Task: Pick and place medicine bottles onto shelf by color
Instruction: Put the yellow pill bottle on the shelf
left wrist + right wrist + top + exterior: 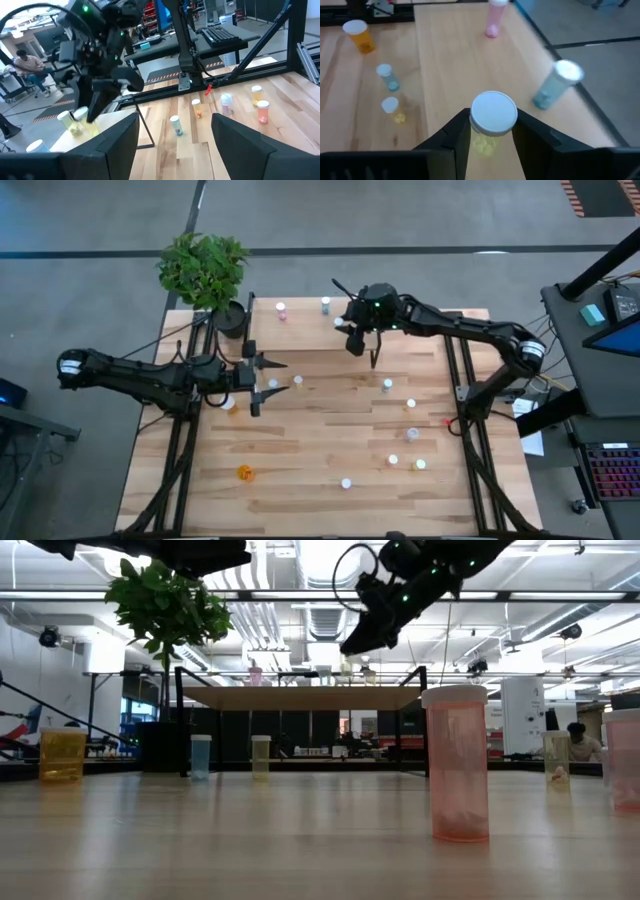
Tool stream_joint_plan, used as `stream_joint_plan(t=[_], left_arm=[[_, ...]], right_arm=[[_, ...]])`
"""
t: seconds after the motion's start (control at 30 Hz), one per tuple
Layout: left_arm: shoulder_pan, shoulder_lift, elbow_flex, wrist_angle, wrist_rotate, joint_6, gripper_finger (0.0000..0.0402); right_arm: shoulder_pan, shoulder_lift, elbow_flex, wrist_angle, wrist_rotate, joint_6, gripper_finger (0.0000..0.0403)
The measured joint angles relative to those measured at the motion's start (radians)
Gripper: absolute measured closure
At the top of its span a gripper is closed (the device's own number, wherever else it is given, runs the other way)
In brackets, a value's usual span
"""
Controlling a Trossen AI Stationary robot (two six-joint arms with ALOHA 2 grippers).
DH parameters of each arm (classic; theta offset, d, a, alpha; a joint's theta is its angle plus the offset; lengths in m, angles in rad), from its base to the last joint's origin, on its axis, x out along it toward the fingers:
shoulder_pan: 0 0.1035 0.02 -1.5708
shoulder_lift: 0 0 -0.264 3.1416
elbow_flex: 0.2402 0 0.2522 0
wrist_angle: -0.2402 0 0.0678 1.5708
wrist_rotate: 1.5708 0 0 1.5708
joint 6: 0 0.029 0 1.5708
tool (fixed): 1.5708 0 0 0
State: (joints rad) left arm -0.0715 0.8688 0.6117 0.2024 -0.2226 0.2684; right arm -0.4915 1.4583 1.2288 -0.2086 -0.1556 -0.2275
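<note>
The shelf stands at the table's far edge, with a pink bottle and a bluish bottle upright on its light wood top. My right gripper is over the shelf's right half, shut on a yellowish bottle with a white cap. My left gripper waits open at the table's left, level, with nothing between its fingers. Several more medicine bottles stand on the table, among them an orange one and a pink one. My right gripper pinches the yellowish bottle's body just under the white cap between its two fingers. The fingers slant down at it from the table's right side. The bottle stays upright, cap up. Whether its base rests on the shelf top I cannot tell.
A potted plant stands at the table's far left corner, next to the shelf. Loose bottles dot the table's right half and near side. Two more stand beside my left gripper. Black frame rails run along both table sides.
</note>
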Motion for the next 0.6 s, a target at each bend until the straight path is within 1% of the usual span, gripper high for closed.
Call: stream_joint_plan(t=[0.1, 0.27, 0.47, 0.6], left_arm=[[0.000, 0.000, 0.000, 0.000, 0.000, 0.000, 0.0169], [0.000, 0.000, 0.000, 0.000, 0.000, -0.001, 0.0169], [0.000, 0.000, 0.000, 0.007, 0.000, -0.002, 0.0169], [0.000, 0.000, 0.000, 0.017, 0.000, -0.003, 0.0169]], right_arm=[[0.000, -0.041, -0.016, -0.032, 0.063, 0.004, 0.0282], [0.000, -0.095, -0.089, -0.012, 0.155, 0.070, 0.0286], [0.000, -0.143, -0.190, 0.062, 0.185, 0.135, 0.0279], [0.000, -0.163, -0.234, 0.095, 0.186, 0.157, 0.0280]])
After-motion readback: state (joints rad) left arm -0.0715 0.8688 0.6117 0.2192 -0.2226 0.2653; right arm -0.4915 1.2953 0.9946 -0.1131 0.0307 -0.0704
